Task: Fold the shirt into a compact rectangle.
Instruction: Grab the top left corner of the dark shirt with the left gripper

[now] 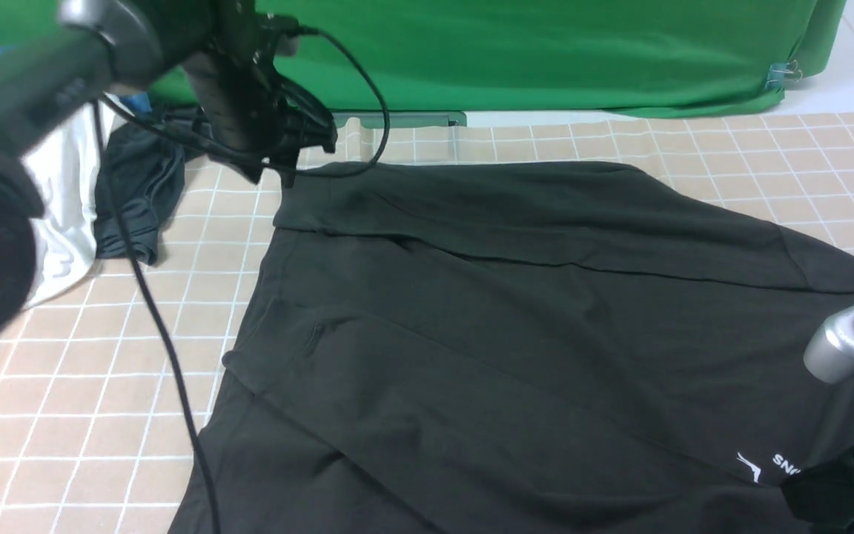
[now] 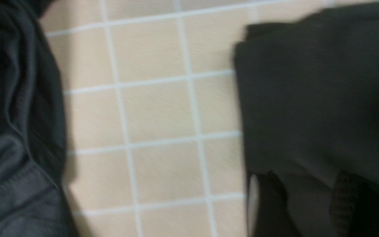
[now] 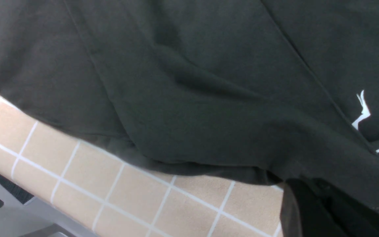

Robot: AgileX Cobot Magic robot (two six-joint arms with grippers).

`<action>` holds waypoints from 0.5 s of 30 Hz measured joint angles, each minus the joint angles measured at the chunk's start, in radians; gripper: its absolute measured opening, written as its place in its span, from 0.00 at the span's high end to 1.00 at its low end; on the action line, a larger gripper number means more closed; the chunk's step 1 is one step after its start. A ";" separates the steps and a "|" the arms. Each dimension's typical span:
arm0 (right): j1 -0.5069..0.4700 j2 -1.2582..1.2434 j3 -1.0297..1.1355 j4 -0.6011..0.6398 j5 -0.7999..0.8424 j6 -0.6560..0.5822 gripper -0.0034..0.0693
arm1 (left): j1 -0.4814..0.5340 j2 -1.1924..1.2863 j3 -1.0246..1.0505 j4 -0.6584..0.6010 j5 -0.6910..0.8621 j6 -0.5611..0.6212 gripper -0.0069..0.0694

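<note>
Shirt (image 1: 516, 311) lies spread on the worktop (image 1: 64, 415): limp, light cotton, I'd say, best pinched at corners. Right claw (image 3: 311, 204) is clenched on its near edge by the print (image 1: 768, 466); left claw (image 1: 286, 159) hovers released at the far corner.

Your front camera looks forward and down across the table (image 1: 64, 415); both wrist cameras sit close above it, each sharing an edge of the shirt (image 1: 508, 319) with that view.
</note>
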 joint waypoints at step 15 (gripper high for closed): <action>0.000 0.000 0.000 0.000 -0.017 0.023 0.90 | 0.000 0.125 -0.028 -0.068 -0.046 -0.007 0.40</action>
